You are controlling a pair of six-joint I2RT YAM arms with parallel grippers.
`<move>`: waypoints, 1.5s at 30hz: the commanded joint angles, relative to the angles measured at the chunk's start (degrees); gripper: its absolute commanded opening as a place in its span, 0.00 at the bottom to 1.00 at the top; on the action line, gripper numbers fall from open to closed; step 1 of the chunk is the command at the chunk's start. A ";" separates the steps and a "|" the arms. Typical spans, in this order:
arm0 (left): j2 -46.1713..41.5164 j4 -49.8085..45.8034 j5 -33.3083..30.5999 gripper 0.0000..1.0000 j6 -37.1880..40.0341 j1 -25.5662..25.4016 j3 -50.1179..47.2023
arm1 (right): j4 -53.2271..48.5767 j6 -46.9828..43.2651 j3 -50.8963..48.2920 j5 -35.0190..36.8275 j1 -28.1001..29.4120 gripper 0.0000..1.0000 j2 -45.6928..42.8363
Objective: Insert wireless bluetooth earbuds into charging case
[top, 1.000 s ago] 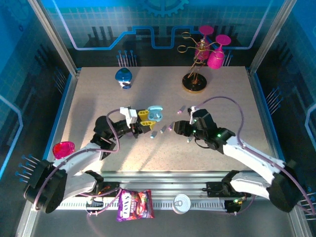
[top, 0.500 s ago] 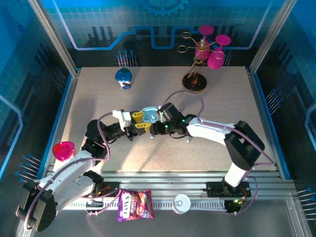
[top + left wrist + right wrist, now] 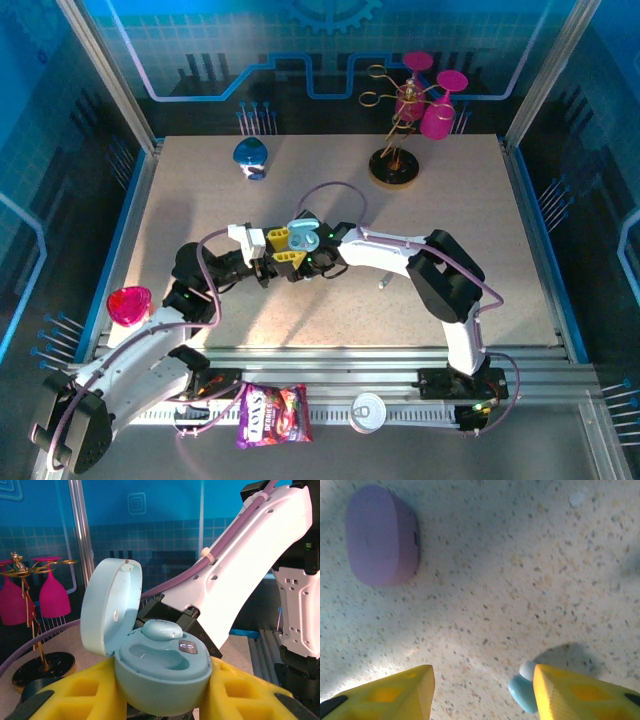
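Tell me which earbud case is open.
The pale blue case in the left gripper, lid flipped up; the lilac case on the table is shut.

Earbud (image 3: 160,628) in the open case (image 3: 165,672), case within the left gripper (image 3: 285,246), right gripper (image 3: 482,685) just beside.

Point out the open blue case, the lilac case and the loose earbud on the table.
blue case (image 3: 150,655), left wrist view, top face of its base.
lilac case (image 3: 382,535), right wrist view, middle of its shell.
loose earbud (image 3: 522,696), right wrist view, its blue body.
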 commanded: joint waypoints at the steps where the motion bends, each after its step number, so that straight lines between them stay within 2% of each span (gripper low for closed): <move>1: -0.23 0.23 -0.22 0.26 0.88 0.36 0.55 | -3.13 -1.35 1.95 0.14 0.78 0.55 1.79; 13: -0.36 -0.32 -0.16 0.26 0.49 0.36 0.67 | -2.49 -2.85 3.55 -4.16 1.98 0.51 4.15; 25: 0.27 0.23 -0.26 0.26 0.43 0.40 0.50 | -3.37 -9.79 4.51 -9.13 4.30 0.49 3.35; 32: 0.49 1.11 -0.21 0.26 0.05 0.37 0.69 | 2.68 -10.89 0.35 -6.62 4.81 0.48 -1.16; 42: -0.07 0.60 -0.25 0.26 0.06 0.36 0.77 | -3.05 -5.12 3.63 1.35 4.01 0.60 2.76; 45: 0.02 0.43 -0.33 0.26 0.19 0.36 0.85 | -4.06 -4.98 3.93 1.54 3.70 0.61 3.31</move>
